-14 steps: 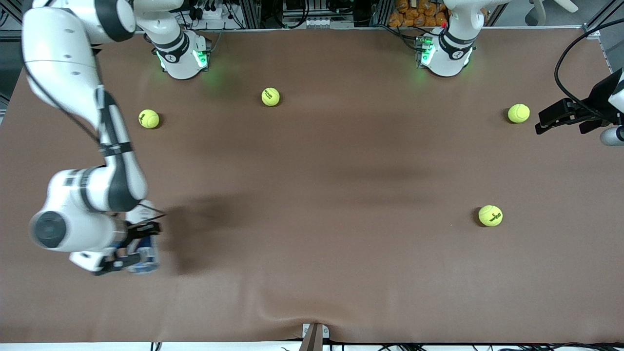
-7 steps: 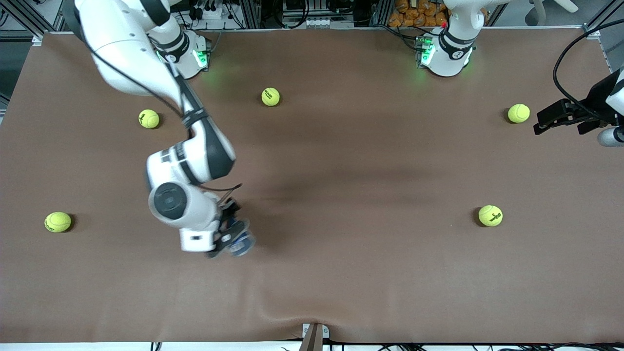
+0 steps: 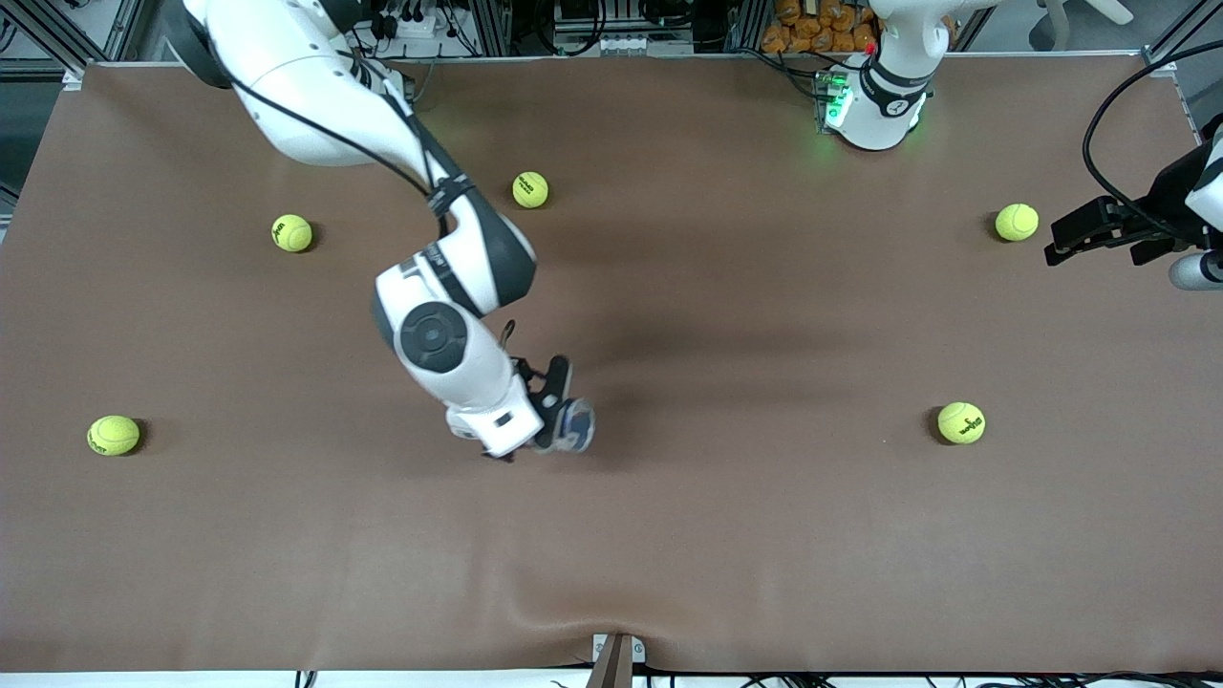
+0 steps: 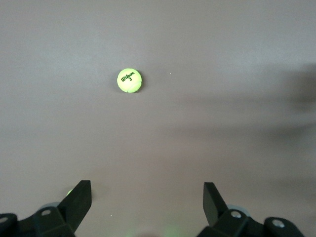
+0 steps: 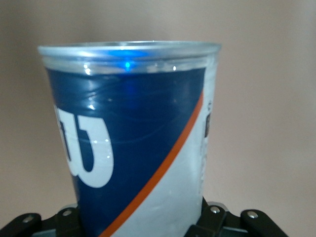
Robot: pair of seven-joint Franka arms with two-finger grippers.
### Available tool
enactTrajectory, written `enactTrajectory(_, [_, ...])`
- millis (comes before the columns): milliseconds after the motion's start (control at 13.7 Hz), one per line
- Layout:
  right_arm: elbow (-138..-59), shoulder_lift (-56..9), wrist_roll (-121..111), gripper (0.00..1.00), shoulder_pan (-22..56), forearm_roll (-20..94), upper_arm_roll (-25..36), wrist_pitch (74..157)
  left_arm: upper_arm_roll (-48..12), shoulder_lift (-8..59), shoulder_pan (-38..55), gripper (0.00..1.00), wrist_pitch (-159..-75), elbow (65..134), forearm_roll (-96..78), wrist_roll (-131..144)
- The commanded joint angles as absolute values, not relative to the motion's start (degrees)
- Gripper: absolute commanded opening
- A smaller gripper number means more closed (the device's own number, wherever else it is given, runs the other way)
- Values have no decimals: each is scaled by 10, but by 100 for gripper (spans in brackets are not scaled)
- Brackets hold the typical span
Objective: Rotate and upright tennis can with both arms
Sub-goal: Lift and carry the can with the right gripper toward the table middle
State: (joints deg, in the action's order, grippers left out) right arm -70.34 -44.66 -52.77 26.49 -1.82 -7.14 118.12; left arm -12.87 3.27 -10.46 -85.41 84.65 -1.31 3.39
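Note:
The tennis can point(image 3: 577, 426) is a clear tube with a navy and white label. My right gripper point(image 3: 560, 413) is shut on it over the middle of the table. In the front view little more than its blue end shows past the wrist. The right wrist view is filled by the tennis can point(image 5: 133, 138), with its silvery rim pointing away from the hand and the black fingers point(image 5: 213, 219) tight against its sides. My left gripper point(image 3: 1061, 247) waits open over the left arm's end of the table, and its fingers point(image 4: 79, 197) stand wide apart with nothing between them.
Several yellow-green tennis balls lie scattered on the brown table point(image 3: 726, 535): one point(image 3: 530, 189) near the right arm's base, one point(image 3: 291, 232) and one point(image 3: 113, 435) toward the right arm's end, one point(image 3: 1016, 222) beside the left gripper, one point(image 3: 960, 422) nearer the front camera.
My right arm has swung the tennis can from the right arm's end of the table to the middle, uncovering a ball there. The left arm has stayed put.

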Motion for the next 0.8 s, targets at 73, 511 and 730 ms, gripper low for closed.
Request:
enactTrajectory(73, [-707, -456, -549, 69, 330, -46, -63, 1188, -130, 38, -105, 100, -864, 841, -11, 24])
enactTrajectory(511, [-707, -491, -404, 59, 378, -134, -59, 1204, -130, 43, -104, 100, -873, 842, -11, 24])
enactTrajectory(730, [-709, -504, -382, 64, 367, -128, -60, 1236, -131, 43, -103, 100, -875, 841, -11, 24])
